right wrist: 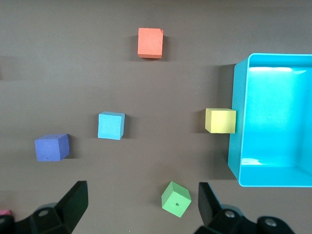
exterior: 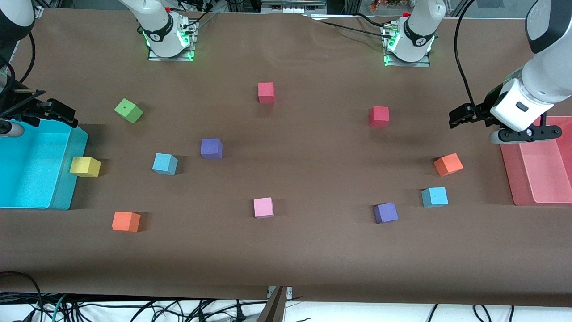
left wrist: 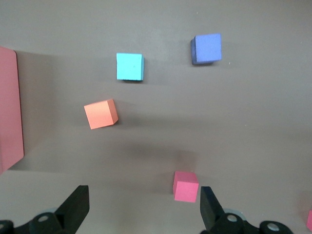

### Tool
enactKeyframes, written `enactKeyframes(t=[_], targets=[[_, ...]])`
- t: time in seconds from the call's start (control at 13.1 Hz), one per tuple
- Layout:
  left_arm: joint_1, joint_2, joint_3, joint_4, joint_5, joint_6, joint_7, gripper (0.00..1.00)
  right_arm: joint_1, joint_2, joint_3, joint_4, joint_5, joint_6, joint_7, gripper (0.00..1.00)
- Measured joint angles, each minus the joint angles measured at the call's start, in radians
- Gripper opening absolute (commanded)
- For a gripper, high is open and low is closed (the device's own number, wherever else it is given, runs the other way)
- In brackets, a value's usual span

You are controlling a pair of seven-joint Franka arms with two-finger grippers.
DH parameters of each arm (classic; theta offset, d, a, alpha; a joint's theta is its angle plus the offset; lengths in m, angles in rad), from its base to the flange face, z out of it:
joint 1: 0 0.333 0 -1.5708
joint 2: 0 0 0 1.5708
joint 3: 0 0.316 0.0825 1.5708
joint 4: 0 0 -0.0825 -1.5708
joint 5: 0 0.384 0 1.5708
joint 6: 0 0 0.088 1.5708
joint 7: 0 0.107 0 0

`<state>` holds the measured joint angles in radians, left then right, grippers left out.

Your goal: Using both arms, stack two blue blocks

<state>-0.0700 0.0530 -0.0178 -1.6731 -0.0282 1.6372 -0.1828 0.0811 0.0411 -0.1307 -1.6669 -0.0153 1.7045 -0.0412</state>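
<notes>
While both blue blocks are seen resting apart on the bench (exterior: 286, 259), no part of the stacking can be judged done: neither block has been gripped, lifted or set on the other, so the whole task is left.

At the right arm's end a cyan bin (exterior: 67, 179) is found, and at the left arm's end a pink tray (exterior: 509, 165). The right gripper (exterior: 53, 112) is held over the bench beside the bin with its jaws apart and nothing between them. The left gripper (exterior: 464, 115) is held over the bench beside the tray, its jaws likewise apart and empty.

One blue block (exterior: 165, 163) lies toward the right arm's end, with a purple cube (exterior: 211, 148) at about two o'clock from it in the front view and a yellow cube (exterior: 85, 167) at nine o'clock, against the bin. The other blue block (exterior: 435, 197) lies toward the left arm's end, an orange cube (exterior: 448, 164) at about one o'clock and a second purple cube (exterior: 386, 213) at about eight o'clock.

Being cubes, the blocks have no long axis; each sits flat on a face, turned slightly off square with the bench edge.
</notes>
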Motion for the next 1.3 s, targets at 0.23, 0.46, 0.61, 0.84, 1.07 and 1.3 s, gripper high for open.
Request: enactKeyframes(t=[0.23,0.46,0.61,0.84,1.07,1.3], targets=[[0.027,-0.003,0.001,-0.001,0.0,0.009,-0.001,1.0,0.0,0.0,0.0,0.0,0.0,0.0,0.0,1.0],[0.041,-0.008,0.0,-0.001,0.0,0.009,0.0,1.0,0.006,0.011,0.008,-0.003,0.0,-0.002,-0.003,1.0],[0.041,-0.009,-0.005,-0.001,0.0,0.01,0.0,1.0,0.043,0.047,0.01,-0.006,-0.001,-0.002,-0.007,1.0],[0.041,-0.009,-0.013,0.001,0.0,0.011,0.0,1.0,0.109,0.127,0.016,-0.007,-0.003,0.001,-0.003,1.0],[0.041,-0.009,-0.015,0.002,0.0,0.01,0.0,1.0,0.17,0.236,0.027,-0.009,0.008,0.054,0.048,1.0],[0.041,-0.009,-0.016,0.002,0.0,0.009,0.0,1.0,0.188,0.351,0.029,-0.013,0.022,0.141,0.067,1.0]])
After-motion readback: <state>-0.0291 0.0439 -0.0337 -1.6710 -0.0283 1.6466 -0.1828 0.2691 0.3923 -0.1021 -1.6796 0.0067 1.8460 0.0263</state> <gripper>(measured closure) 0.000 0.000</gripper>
